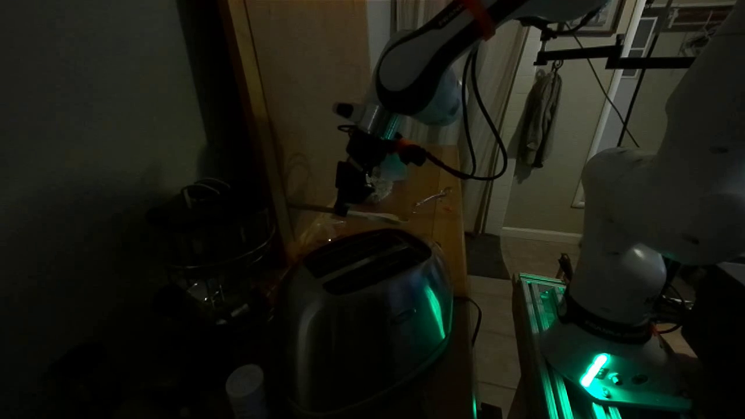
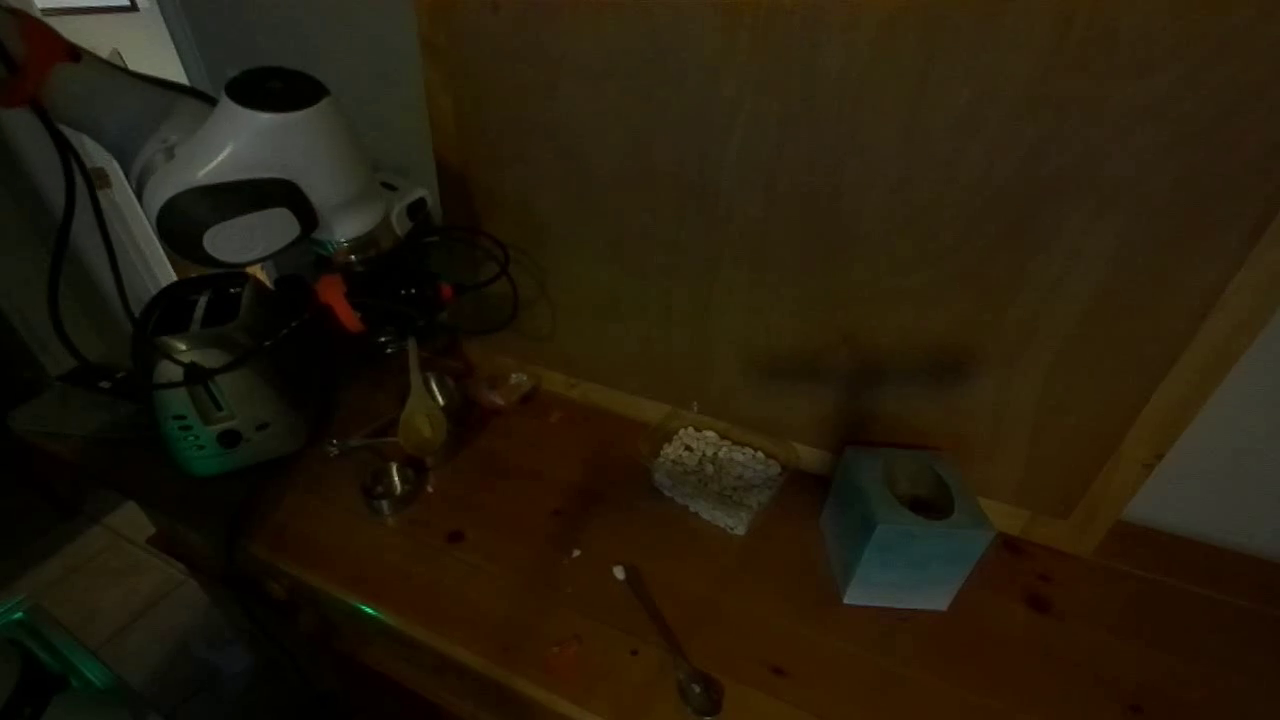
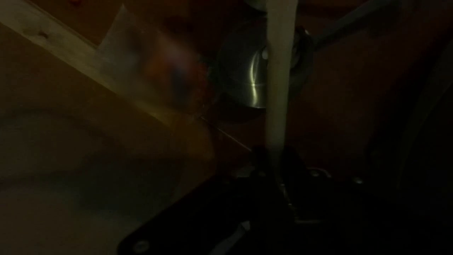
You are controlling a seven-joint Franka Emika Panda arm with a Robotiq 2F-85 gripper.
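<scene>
I have the gripper (image 3: 277, 154) clenched on a pale wooden spoon (image 2: 418, 402) near the toaster (image 2: 235, 405). In an exterior view I see the spoon's oval bowl (image 2: 424, 427); my wrist view gives only its slim, straight handle (image 3: 279, 88).

Dimly lit wooden counter (image 2: 520, 585), reddish brown with dark knots, and the objects resting on it. A metal toaster (image 1: 372, 326) with two slots stands upright, as seen in both exterior views. Near it are a front metal cup (image 2: 390, 487) and a rear metal cup (image 3: 240, 74), the latter with a long handle (image 3: 354, 21); whether the cups touch cannot be told. Just beside the rear cup lies a clear plastic bag (image 3: 152, 71), its contents blurred. Farther along stand a transparent container (image 2: 705, 510) of pale pieces (image 2: 715, 450) and a blue box (image 2: 890, 550) with a round opening on top. A metal spoon (image 2: 656, 620) lies near a white fragment (image 2: 575, 553).
</scene>
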